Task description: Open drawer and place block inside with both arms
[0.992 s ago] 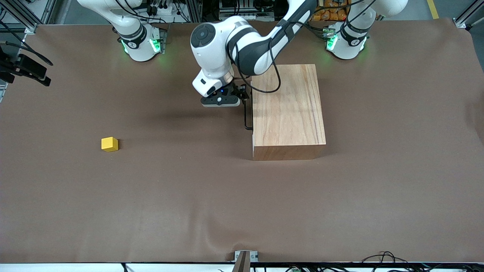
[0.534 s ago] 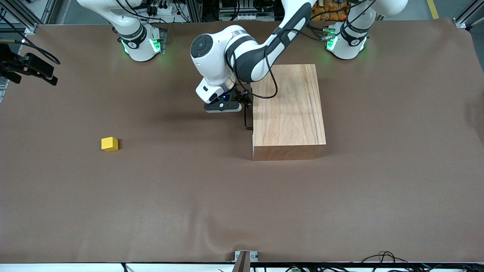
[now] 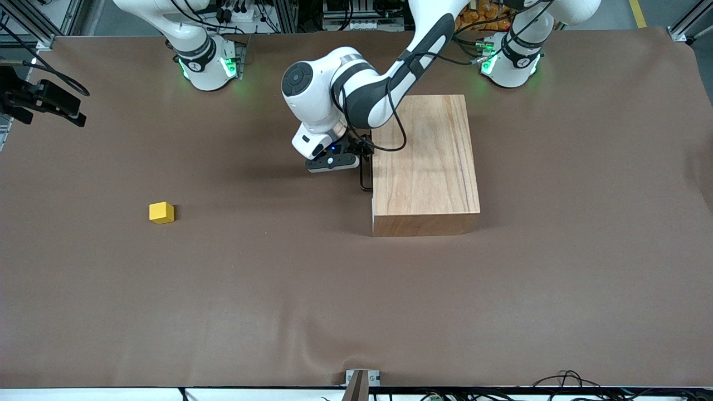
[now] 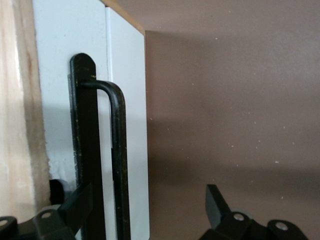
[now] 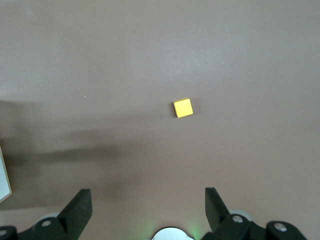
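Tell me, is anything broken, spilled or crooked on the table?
Nothing stands out. The wooden box sits flat with its drawer shut, and the yellow block rests upright by itself toward the right arm's end. The left pincer is open around the drawer's handle.

1. The tabletop is covered by a brown sheet that runs to all four edges, with slight wrinkles toward the edge nearest the front camera.
2. A light-wood box rests on it, closer to the edge where the arm bases stand than to the front camera's edge, and toward the left arm's end of the middle.
3. A small yellow block lies on the bare sheet, well apart from the box, toward the right arm's end.
4. Two round, green-lit arm bases stand along the edge farthest from the front camera.
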`<action>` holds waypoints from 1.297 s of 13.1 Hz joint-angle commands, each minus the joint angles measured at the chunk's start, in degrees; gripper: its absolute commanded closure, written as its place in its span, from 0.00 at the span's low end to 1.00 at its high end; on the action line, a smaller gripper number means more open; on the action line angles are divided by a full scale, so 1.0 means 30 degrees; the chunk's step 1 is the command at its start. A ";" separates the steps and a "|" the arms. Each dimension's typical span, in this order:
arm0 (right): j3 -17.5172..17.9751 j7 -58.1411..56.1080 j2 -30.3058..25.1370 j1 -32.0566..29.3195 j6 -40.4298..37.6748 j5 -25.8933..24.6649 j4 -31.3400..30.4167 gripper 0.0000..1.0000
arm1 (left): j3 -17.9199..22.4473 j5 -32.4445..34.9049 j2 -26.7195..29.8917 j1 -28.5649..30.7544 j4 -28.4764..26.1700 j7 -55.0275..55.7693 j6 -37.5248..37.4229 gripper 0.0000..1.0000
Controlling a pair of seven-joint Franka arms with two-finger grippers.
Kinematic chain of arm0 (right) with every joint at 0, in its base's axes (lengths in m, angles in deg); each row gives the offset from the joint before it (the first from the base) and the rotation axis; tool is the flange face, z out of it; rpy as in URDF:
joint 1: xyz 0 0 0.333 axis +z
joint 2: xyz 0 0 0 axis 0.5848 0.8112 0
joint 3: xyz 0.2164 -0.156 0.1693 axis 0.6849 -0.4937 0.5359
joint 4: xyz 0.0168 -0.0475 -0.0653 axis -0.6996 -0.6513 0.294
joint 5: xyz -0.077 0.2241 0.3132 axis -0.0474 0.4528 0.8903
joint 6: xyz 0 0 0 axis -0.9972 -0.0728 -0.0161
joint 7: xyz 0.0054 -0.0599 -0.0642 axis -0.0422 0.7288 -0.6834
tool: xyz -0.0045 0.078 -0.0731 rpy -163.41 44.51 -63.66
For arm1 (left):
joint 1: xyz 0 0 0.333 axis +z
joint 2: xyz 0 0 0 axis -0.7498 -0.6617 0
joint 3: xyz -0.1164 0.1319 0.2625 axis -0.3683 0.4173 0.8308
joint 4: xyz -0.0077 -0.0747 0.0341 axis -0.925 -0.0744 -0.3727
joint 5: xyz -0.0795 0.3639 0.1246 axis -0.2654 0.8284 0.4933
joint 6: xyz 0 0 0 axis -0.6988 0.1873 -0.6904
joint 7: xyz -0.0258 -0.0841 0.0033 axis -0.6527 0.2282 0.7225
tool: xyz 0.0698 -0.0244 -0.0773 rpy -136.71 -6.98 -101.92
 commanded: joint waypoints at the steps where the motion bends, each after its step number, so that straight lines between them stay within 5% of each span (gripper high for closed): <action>1: -0.0020 0.0112 -0.0018 -0.0112 -0.0060 0.0364 0.0045 0.00 | 0.0084 0.0320 -0.0507 -0.0152 0.0466 0.1342 0.0583 0.00; 17: -0.0050 0.0054 0.0597 -0.0522 0.0702 0.0804 0.0075 0.00 | 0.0054 0.0320 -0.1035 -0.0152 0.0466 0.1225 0.2283 0.00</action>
